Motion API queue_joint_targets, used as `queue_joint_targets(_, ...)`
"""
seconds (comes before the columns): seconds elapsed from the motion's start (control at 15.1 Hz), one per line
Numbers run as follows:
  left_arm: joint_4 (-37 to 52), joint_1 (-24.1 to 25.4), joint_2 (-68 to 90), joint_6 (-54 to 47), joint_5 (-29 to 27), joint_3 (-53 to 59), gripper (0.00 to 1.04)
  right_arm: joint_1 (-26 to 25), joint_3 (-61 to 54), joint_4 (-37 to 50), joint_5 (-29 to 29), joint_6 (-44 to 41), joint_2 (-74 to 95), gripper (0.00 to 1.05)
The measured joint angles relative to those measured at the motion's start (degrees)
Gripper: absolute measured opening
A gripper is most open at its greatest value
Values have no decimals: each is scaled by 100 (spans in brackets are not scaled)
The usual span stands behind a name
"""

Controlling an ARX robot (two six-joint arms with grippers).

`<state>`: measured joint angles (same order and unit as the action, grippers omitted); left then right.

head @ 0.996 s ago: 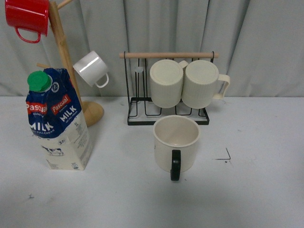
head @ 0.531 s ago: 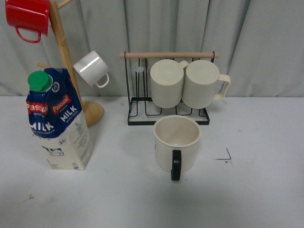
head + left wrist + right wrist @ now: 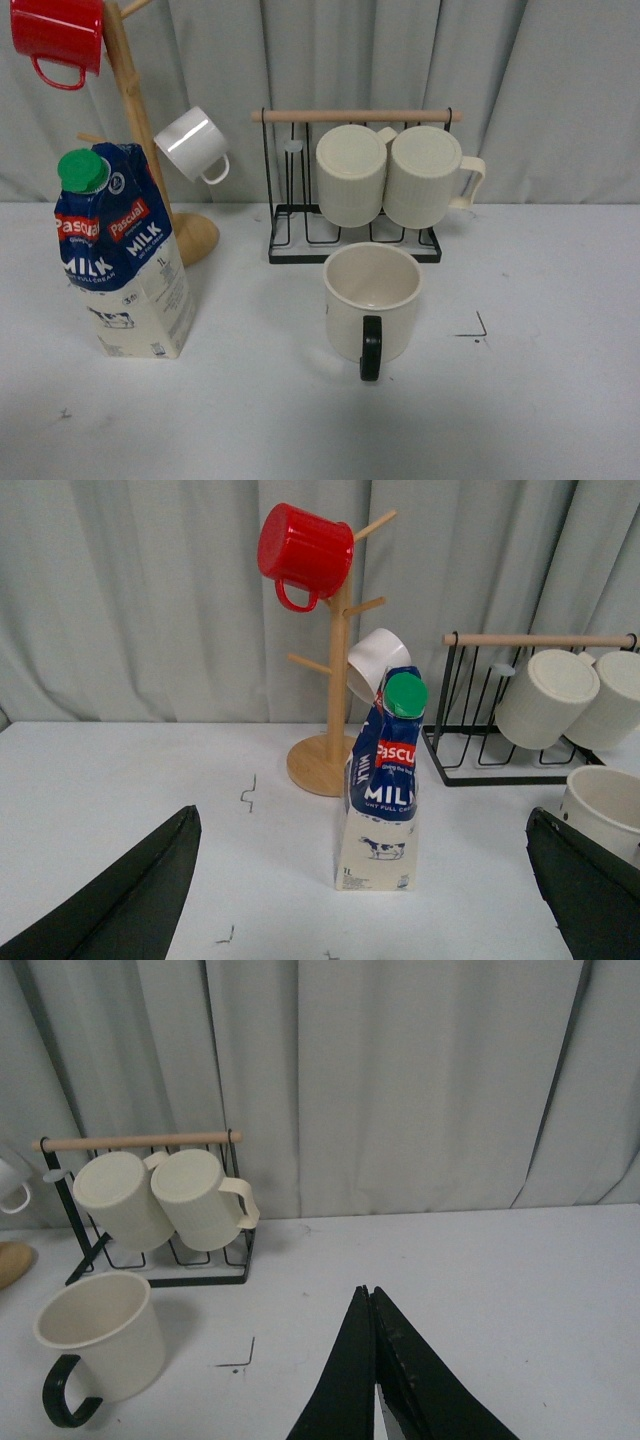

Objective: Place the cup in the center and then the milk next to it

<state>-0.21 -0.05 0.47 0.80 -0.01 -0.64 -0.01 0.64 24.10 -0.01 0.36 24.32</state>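
Presently, item by item:

Left gripper (image 3: 362, 813): fingers (image 3: 130, 900) spread wide apart, nothing between them and nothing touched. It hangs above the desk (image 3: 250, 400), facing the milk carton.

Right gripper (image 3: 368, 1295): fingers pressed together tip to tip, empty, above bare desk. The cup lies off to one side.

Milk carton (image 3: 125, 260): tall, standing upright on the robot's left part of the desk.
- Dark blue top, cream bottom, green round cap (image 3: 83, 170).
- Red label reading "Pascual", white "MILK" lettering, "1L" on the side, and a small cow picture low on the front.
- Other small print is too fine to read.

Cup (image 3: 370, 300): wide cream mug, upright and mouth up, with its black handle (image 3: 370, 347) turned toward the robot.
- It is well apart from the carton, on the carton's right.
- It stands just in front of the wire rack.
- A black corner mark (image 3: 475, 330) on the desk lies near its right side.

Wire rack (image 3: 290, 215): black, with a wooden top bar, holding two ribbed cream mugs (image 3: 385, 175) on their sides, touching each other.

Wooden mug tree (image 3: 135, 110): just behind the carton, carrying a red mug (image 3: 55, 35) high up and a small white mug (image 3: 190, 145) lower down.

Grey curtain (image 3: 560, 90): hanging behind everything.
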Motion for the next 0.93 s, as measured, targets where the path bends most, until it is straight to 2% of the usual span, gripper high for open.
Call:
queue_joint_targets(0.66,0,0,0,-2,0,0,98,0,0,-1351,0,0,-1377,2)
queue_joint_targets(0.8,0,0,0,-2,-9,0,98,0,4,-2435,-2,0,-2352,2)
queue_joint_targets(0.93,7,0,0,0,-2,0,98,0,4,-2459,2,-4,-2400,3)
